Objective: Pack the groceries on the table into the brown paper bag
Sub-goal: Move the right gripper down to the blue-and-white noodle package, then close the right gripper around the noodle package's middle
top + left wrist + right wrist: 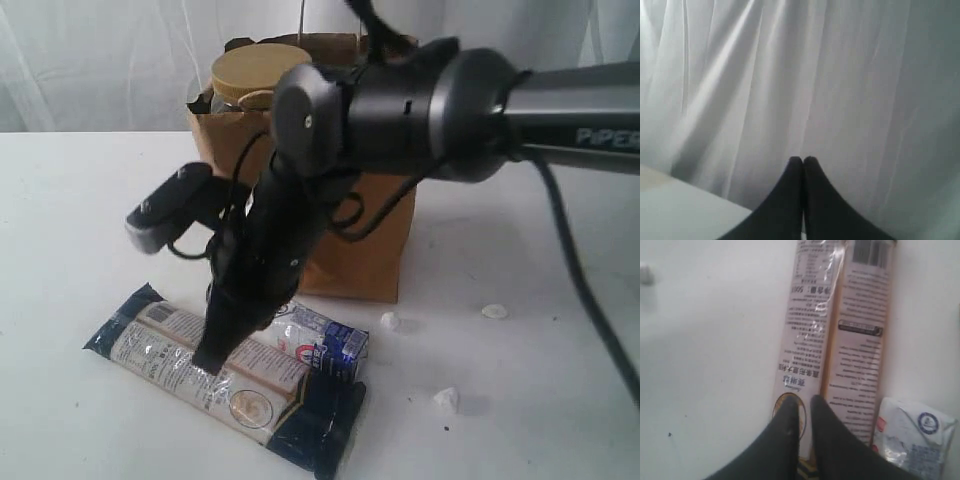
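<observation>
**On the table's near half: right pincer low over the long packet**

Toward the near edge of the large flat white table, a long dark-blue plastic packet with a pale printed panel lies flat, at a slant to that edge. A small white-and-blue carton lies against its far side, touching it.

Right gripper points down at the packet's middle. In the wrist view the black fingertips stand a narrow gap apart with nothing between them. Contact with the wrapper: cannot tell.

A tall brown kraft paper bag stands upright beyond the carton, toward the far edge. A big jar with an olive lid sits inside it, lid above the ragged rim.

Left gripper: fingers pressed together, empty, facing a white curtain.

Tiny white crumbs lie between the carton and the right edge.
</observation>
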Available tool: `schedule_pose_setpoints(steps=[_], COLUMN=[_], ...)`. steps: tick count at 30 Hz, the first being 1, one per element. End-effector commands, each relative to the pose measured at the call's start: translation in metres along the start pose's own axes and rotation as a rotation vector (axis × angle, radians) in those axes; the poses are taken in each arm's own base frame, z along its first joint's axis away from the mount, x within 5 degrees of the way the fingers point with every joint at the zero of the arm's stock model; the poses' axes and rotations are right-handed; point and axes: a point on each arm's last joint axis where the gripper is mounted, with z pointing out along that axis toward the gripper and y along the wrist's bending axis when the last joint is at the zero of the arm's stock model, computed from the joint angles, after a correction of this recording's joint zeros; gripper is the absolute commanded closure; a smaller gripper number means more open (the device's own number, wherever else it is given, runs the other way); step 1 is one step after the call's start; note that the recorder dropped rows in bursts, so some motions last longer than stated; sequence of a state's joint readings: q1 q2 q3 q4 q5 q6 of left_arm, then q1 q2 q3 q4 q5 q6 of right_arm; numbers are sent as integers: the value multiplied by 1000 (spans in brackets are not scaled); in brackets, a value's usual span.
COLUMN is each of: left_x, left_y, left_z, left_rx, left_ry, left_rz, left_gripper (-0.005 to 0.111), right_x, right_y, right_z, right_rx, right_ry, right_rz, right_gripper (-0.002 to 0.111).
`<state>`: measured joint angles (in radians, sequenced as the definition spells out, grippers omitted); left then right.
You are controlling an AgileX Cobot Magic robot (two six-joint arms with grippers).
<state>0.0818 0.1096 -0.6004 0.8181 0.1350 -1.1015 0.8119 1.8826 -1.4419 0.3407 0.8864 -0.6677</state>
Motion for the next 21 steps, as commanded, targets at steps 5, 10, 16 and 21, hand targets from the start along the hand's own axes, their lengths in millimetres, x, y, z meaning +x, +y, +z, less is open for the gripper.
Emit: schedule_pose_setpoints(steps=[5, 10, 16, 21], left_x=[85, 125, 142, 144], left_y=[12, 22, 29, 30], left_z=[-6, -6, -11, -11], left_rx=[53, -3, -80, -93], left_ry=[174, 323, 445, 460], left_rz=[-51, -75, -142, -135], left_gripper=[107, 107, 107, 107], right_x=[-10, -32, -40, -57], right_y=[9, 10, 3, -16], right_z=[30, 30, 60, 89], right_rx=[20, 146, 110, 137], right_ry=[-28, -217, -190, -56], right_rz=[-102, -89, 81, 47], right_gripper=[34, 29, 29, 29])
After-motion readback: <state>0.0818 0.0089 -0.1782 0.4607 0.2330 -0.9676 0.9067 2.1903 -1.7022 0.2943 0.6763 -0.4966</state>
